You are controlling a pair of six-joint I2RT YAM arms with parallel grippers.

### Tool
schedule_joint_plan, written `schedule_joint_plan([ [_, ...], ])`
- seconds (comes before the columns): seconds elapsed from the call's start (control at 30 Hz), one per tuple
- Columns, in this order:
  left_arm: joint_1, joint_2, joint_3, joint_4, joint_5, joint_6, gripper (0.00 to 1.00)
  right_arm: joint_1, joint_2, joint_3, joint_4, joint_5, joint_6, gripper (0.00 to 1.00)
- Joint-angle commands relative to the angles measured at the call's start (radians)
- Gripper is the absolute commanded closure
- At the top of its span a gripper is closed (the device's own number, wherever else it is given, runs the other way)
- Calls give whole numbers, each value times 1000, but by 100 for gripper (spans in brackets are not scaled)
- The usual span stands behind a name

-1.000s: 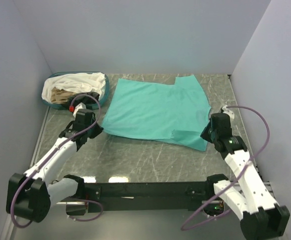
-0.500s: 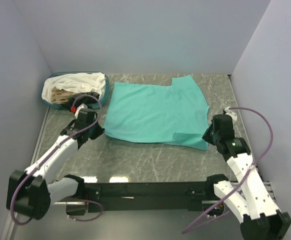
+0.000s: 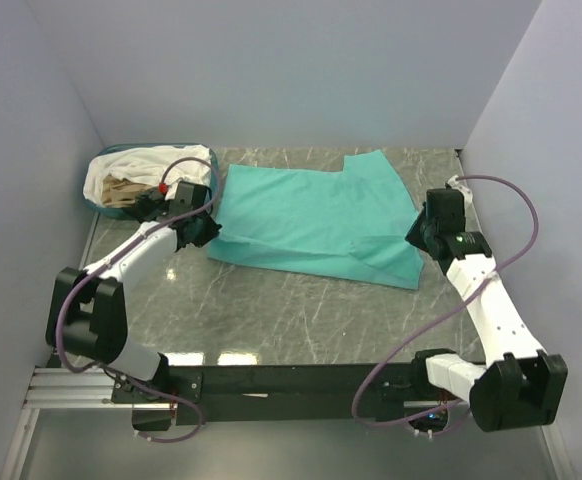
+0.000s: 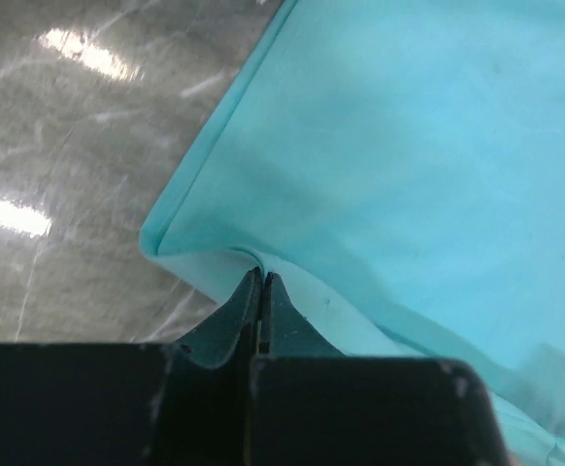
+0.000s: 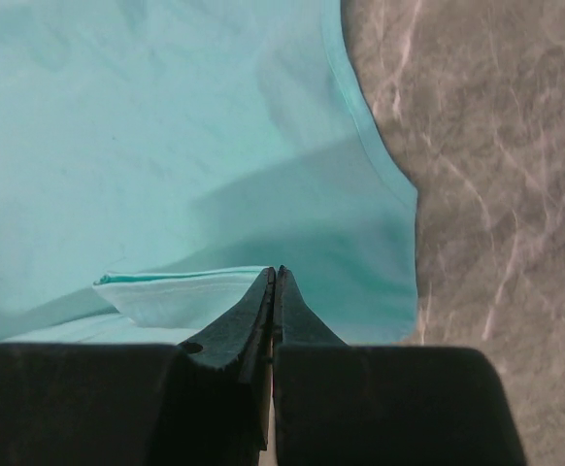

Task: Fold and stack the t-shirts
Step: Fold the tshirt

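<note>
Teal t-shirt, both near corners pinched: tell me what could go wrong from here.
1. The left gripper and right gripper each pinch only a sliver of edge on the teal t-shirt; one corner might slip out and skew the fold.
2. The edge between the two grips hangs slack, so it may land creased.
3. The left gripper works right beside the basket; its cable could snag the white cloth there.

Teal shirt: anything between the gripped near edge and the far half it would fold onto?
Nothing visible. The left gripper and right gripper are both shut on the teal shirt at its near corners; the cloth beyond lies bare. The basket sits off its left edge, not on it.
</note>
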State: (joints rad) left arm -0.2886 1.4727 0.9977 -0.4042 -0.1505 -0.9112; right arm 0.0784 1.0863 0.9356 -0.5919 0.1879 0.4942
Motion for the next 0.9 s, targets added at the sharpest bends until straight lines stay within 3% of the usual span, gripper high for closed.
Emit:
schedule_joint_plan([
  [0.0,5,73,85,11,-26,14,99,-20,67,71,90,-5,-48,100],
  [0.6,19,293,263,22,-121,6,99,-74,443,213,280,-145,-118,100],
  [0.63,19,299,277,18,-130,6,98,-74,472,233,279,-139,-118,100],
  [0.7,19,304,289,7,-142,5,80,-74,503,261,256,-102,-112,100],
  [0.73,19,301,294,5,-146,5,69,-74,517,287,244,-87,-106,92],
  [0.77,17,295,291,16,-143,9,65,-74,535,302,228,-62,-99,83],
  [0.8,6,275,286,18,-152,18,61,-72,544,318,189,-29,-86,72],
  [0.83,-4,262,285,19,-162,24,51,-74,547,337,173,-7,-79,53],
  [0.87,-15,250,283,18,-175,32,43,-74,544,344,158,7,-69,46],
])
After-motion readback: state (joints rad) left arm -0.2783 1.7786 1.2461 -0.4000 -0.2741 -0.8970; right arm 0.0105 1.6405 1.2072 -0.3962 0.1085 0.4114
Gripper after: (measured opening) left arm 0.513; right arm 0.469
